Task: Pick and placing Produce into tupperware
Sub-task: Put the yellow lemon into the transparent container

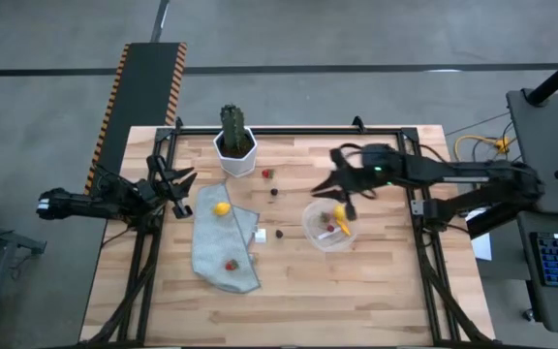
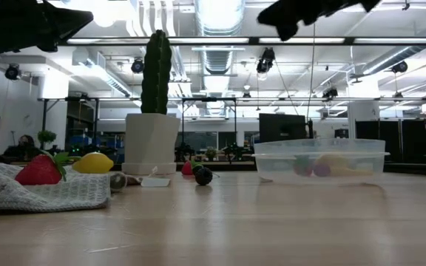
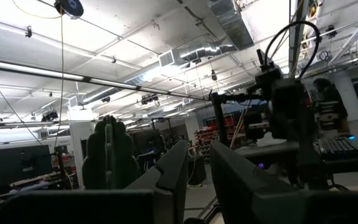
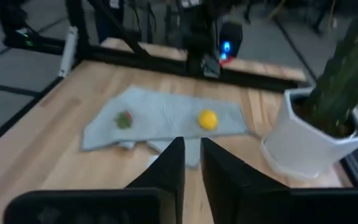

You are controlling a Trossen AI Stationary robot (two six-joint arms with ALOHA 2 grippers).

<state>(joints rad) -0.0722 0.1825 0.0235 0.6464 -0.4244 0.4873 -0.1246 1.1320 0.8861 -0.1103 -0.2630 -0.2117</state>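
Note:
The tupperware (image 1: 329, 225) (image 2: 320, 159) is a round clear tub on the table's right half. It holds a yellow-orange piece (image 1: 340, 218) and a reddish berry (image 1: 329, 231). A lemon (image 1: 221, 207) (image 4: 207, 119) and a strawberry (image 1: 231, 264) (image 2: 41, 170) lie on a grey cloth (image 1: 223, 237). Three small berries (image 1: 267, 174) (image 1: 274, 191) (image 1: 279, 233) sit on bare wood. My right gripper (image 1: 325, 181) (image 4: 191, 146) hovers high beside the tub's far-left rim, open by a narrow gap and holding nothing. My left gripper (image 1: 184, 184) (image 3: 197, 149) waits raised at the table's left edge, also narrowly open.
A cactus in a white hexagonal pot (image 1: 234, 145) (image 2: 151, 140) stands at the far edge, near the cloth's far end. A small white cube (image 1: 260, 234) lies by the cloth's right edge. Bare wood shows along the near side of the table (image 1: 356, 301).

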